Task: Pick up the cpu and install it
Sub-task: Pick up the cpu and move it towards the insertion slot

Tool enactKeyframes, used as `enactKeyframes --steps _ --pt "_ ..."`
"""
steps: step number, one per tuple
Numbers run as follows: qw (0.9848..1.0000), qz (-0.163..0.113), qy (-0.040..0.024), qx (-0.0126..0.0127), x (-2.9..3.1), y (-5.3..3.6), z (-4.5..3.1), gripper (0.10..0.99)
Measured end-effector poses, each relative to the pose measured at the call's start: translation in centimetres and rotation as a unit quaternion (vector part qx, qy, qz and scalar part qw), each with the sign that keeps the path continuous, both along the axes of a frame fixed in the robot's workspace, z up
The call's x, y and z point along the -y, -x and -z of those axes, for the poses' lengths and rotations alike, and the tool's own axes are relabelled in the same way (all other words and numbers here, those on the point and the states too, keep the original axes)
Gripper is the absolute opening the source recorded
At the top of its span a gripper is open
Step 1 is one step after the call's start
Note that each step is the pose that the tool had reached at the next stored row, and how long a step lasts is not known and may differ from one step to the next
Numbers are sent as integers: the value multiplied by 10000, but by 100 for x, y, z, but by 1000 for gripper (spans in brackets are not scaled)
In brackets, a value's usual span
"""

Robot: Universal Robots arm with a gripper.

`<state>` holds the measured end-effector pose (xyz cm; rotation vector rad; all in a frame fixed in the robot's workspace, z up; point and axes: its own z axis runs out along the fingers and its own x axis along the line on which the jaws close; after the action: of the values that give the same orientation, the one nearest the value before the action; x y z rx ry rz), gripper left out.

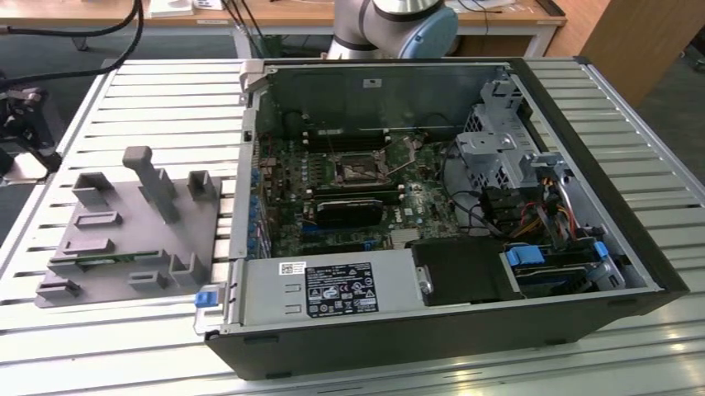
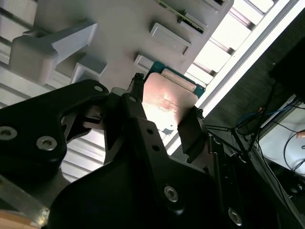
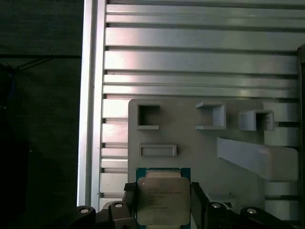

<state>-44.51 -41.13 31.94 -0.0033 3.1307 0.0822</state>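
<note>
closest to the lens in both wrist views, the black pincer (image 3: 163,204) (image 2: 165,104) is clamped on the cpu (image 3: 163,194) (image 2: 167,95), one finger against each opposite edge, at the lower middle of the first wrist view. behind it lie the grey fixture plate (image 3: 190,143) and the slatted bench (image 3: 200,52). in the exterior view the open computer case (image 1: 617,239) sits centre-right, its motherboard socket (image 1: 358,172) near mid-frame.
</note>
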Motion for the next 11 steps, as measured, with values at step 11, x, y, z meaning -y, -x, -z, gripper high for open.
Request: enactKeyframes --steps 11 --pt "10000 0 0 0 0 0 -498 541"
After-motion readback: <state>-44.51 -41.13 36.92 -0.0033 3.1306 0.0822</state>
